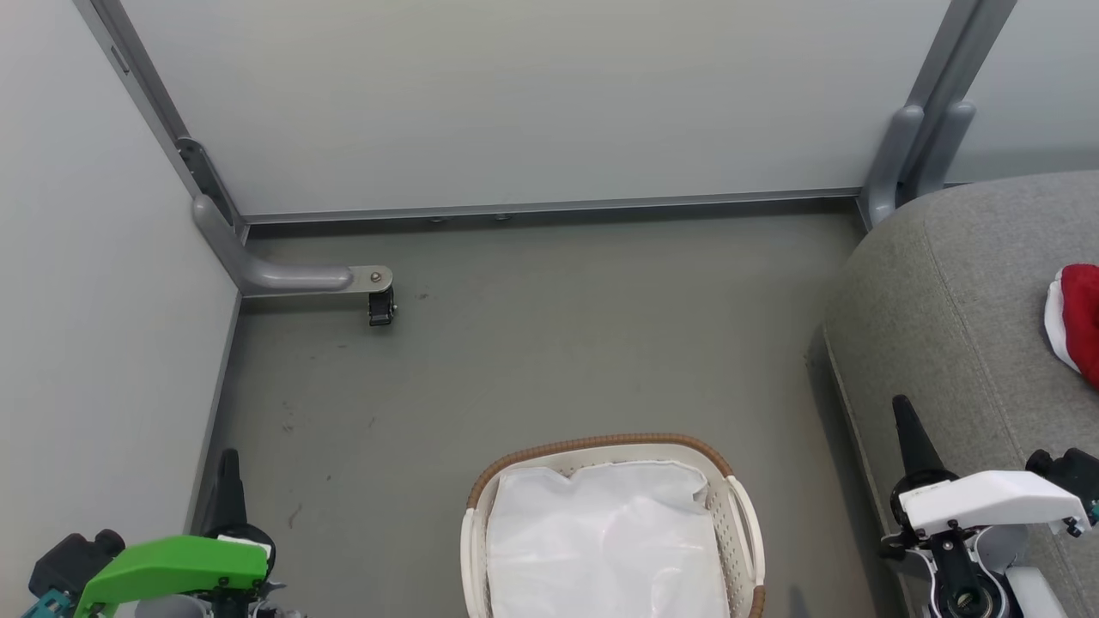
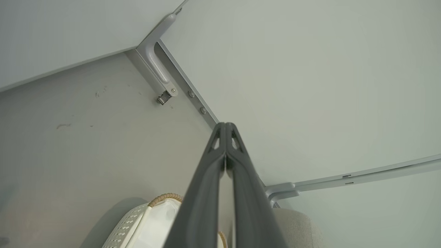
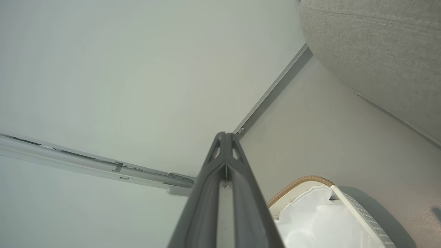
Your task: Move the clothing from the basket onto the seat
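Observation:
The cream basket (image 1: 740, 524) with a brown woven rim stands on the floor at the bottom centre; its white liner (image 1: 601, 532) is all that shows inside. Red clothing (image 1: 1083, 319) with a white edge lies on the grey seat (image 1: 953, 292) at the right edge of the head view. My left gripper (image 1: 228, 459) is at the lower left, shut and empty, left of the basket. At the lower right, over the seat's front edge, my right gripper (image 1: 901, 408) is shut and empty too. Each wrist view shows its own gripper, left (image 2: 225, 125) and right (image 3: 225, 135), tips together, with the basket (image 2: 127, 224) (image 3: 358, 210) below.
Pale partition panels (image 1: 515, 94) close off the back and left. A grey bracket foot with a small black caster (image 1: 380, 307) juts onto the floor at the back left. Another grey bracket (image 1: 901, 163) stands by the seat's far corner. Grey floor (image 1: 558, 343) lies beyond the basket.

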`<state>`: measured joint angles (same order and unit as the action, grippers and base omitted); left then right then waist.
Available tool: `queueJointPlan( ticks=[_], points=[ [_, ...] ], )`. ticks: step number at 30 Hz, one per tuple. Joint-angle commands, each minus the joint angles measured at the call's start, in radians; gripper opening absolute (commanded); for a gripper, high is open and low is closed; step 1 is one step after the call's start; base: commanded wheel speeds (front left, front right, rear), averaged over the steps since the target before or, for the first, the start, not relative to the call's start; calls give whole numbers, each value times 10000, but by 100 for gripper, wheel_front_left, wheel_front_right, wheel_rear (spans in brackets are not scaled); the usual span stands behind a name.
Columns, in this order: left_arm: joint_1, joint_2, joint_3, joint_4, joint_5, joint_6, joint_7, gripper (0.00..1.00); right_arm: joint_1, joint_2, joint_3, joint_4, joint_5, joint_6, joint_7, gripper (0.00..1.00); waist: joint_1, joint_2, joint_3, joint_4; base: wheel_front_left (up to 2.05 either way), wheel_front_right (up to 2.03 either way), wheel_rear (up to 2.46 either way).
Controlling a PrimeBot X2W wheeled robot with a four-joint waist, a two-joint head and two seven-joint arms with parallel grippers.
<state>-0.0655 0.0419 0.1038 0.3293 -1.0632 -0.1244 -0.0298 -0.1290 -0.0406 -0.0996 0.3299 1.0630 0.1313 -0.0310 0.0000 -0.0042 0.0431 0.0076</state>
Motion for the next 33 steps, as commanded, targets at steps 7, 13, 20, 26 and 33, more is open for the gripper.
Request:
queueJointPlan(
  ticks=[7,13,20,26,33],
  points=[
    [-279,87,56,-235,-897,-59,222,0,71,-85,-51,-241,897,-5,253,0,0,22,-44,-9,0,0,0],
    [-319,92,65,-315,-1474,-65,385,0,83,-90,-65,-327,1478,-6,399,0,0,24,-80,-15,0,0,0],
    [-353,97,74,-401,-2125,-70,560,0,109,-96,-80,-417,2128,-5,578,0,0,26,-123,-23,0,0,0],
    [-370,102,82,-480,-2636,-63,703,0,134,-99,-92,-491,2643,-7,715,0,0,28,-159,-30,0,0,0],
    [-410,106,91,-560,-3215,-66,850,0,151,-104,-105,-575,3221,-7,869,0,0,30,-201,-38,0,0,0]
  ],
)
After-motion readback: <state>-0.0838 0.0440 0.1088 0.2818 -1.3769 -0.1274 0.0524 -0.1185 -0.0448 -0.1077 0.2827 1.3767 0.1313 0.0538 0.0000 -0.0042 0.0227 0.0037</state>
